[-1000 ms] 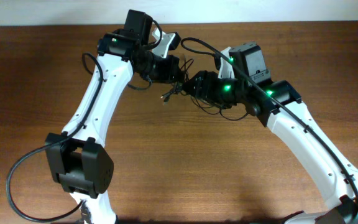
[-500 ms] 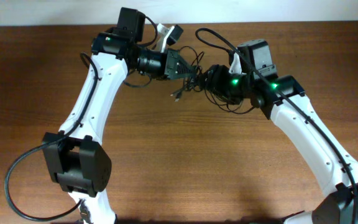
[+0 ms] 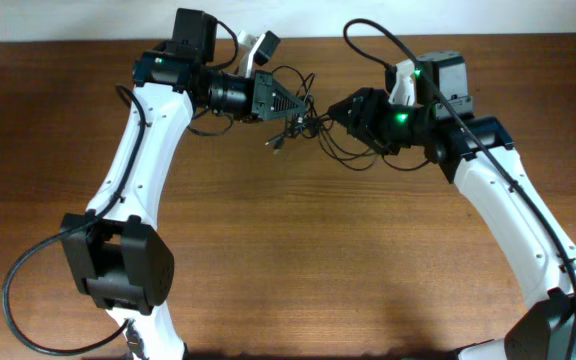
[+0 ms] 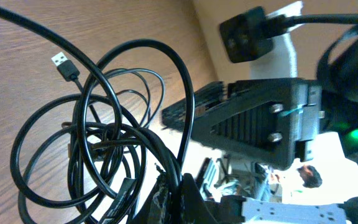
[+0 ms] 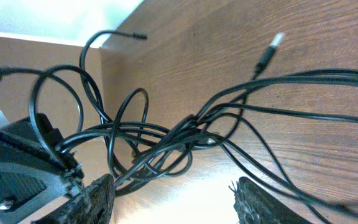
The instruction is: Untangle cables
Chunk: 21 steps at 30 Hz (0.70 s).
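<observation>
Entry: cables (image 3: 304,124); thin black cords bunched in one knot, strung between the two claws over the far middle of the tabletop (image 3: 298,250); loose loops sag beneath and one plug end (image 3: 274,146) dangles toward the wood; whether the lowest loops touch the wood cannot be told. Left claw (image 3: 290,105): pressed together, pinching several strands where they gather into a bundle, as its own wrist view shows. Right claw (image 3: 338,112): spread; its fingers (image 5: 99,198) stand well apart with several strands crossing the gap between them, none pinched. Step in hand, as judged: the pulling-apart stage, with one side anchored and the other placed for a fresh hold; the crossing at the centre (image 5: 191,124) is not undone, so the task looks far from finished. Next move, as judged: the right claw needs to close on a single strand, best one leading to a free plug, and draw it away from the anchor; taking several strands at once would likely tighten the knot. Markings: none readable; the flat silver plug (image 4: 62,64) shows no legible mark; the pale-tipped plug (image 5: 267,53) is blurred; a green lamp (image 3: 400,117) glows on the right arm, without text.
</observation>
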{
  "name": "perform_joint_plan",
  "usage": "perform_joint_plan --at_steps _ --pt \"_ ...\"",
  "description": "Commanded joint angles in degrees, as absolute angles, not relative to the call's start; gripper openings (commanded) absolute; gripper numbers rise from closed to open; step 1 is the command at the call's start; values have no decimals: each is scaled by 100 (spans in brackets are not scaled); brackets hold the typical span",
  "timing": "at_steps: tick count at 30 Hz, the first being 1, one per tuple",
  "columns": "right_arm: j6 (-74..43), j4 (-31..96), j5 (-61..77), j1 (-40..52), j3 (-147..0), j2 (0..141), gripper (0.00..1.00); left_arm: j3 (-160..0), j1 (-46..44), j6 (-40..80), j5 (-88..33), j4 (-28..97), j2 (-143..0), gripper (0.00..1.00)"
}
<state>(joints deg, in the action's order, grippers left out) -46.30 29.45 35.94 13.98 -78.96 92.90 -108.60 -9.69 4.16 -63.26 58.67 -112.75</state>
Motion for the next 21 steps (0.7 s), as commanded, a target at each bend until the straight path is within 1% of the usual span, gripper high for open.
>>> perform_joint_plan --at_steps 1,11,15,17,20,21 --pt "-4617 2842 3645 1500 -7972 9341 62 -10901 -969 449 -6934 5830 -11194 0" --pt "-4864 2405 3640 1765 -7972 9384 63 -10901 -1061 449 -6925 5784 -11194 0" --pt "-5006 2335 3717 1988 -7972 9821 61 -10901 -1212 447 -6925 5767 -11194 0" --pt "-5026 2309 3824 1988 -7972 9876 56 -10901 -1205 447 -6923 5767 -11194 0" --pt "-5155 2176 3909 1988 -7972 9874 51 -10901 -1208 447 -6810 5745 -11194 0" --pt "-5155 2161 3935 1988 -7972 9874 45 -10901 -1212 447 -6744 5745 -11194 0"
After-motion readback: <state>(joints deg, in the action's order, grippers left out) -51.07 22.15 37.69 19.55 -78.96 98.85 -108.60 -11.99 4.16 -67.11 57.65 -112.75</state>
